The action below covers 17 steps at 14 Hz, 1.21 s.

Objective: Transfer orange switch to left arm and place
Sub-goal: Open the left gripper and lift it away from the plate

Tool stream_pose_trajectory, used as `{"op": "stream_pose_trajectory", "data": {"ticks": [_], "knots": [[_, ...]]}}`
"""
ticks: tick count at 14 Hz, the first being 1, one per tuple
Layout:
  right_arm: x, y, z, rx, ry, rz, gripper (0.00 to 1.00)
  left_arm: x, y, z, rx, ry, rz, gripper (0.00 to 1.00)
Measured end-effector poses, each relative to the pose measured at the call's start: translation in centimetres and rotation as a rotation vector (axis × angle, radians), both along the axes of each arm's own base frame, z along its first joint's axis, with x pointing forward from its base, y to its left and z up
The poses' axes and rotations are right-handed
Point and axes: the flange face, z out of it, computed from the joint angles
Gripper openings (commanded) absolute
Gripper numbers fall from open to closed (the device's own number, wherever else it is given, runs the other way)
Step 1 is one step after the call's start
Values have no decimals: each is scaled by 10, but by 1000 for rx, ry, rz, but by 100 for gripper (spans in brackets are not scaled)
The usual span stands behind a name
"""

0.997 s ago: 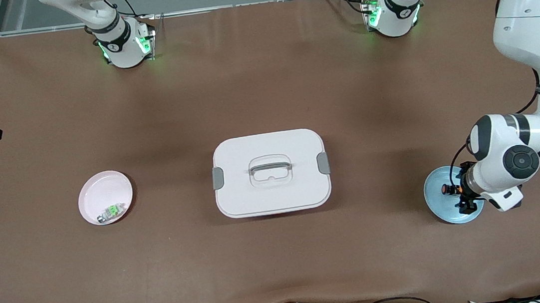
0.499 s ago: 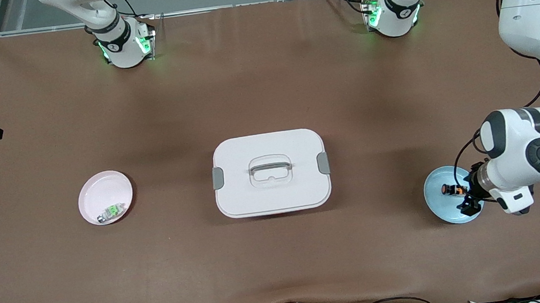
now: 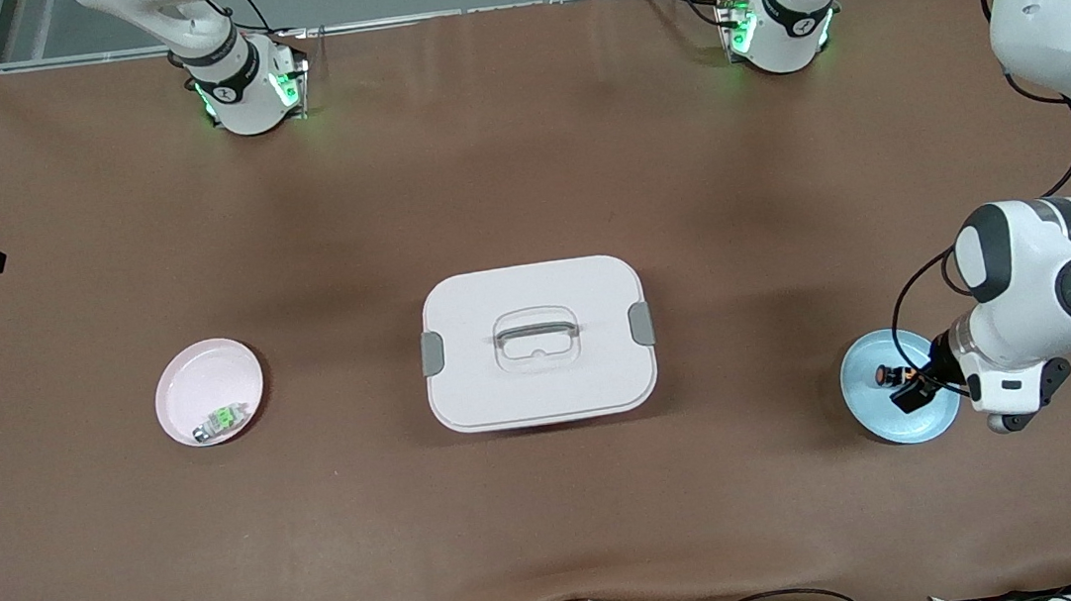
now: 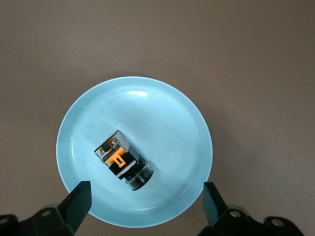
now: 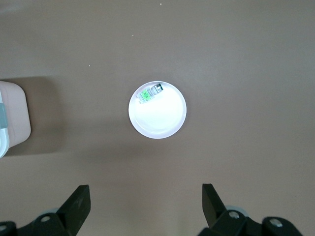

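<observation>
- Orange switch: lies on its side in your blue plate, at the left arm's end of the table.
- Left end effector: fingers spread wide over the plate, empty and rising away from it.
- Right end effector: spread wide, empty, waiting above the pink plate.
- White box: mid-table, between the plates.

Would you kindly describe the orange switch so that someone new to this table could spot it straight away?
Start at the white box mid-table and look toward the left arm's end, to the blue plate. The orange switch lies in it, under the open left gripper. It is black with an orange part, unlike the green-and-silver component in the pink plate.
</observation>
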Motion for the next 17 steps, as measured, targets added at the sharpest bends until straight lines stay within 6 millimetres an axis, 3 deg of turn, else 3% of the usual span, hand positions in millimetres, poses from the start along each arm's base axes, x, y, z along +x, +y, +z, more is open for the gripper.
{"op": "stream_pose_trajectory", "data": {"ticks": [7,10,14,17], "knots": [[-1,0,-1,2,7,0,100,-15,-23,44,3,-33,-348,100],[-2,0,-2,3,19,0,100,-30,-28,72,7,-51,-405,100],[-3,0,-3,3,26,0,100,-54,-28,124,20,-55,-416,100],[-3,0,-3,4,27,0,100,-75,-30,179,29,-47,-421,100]]}}
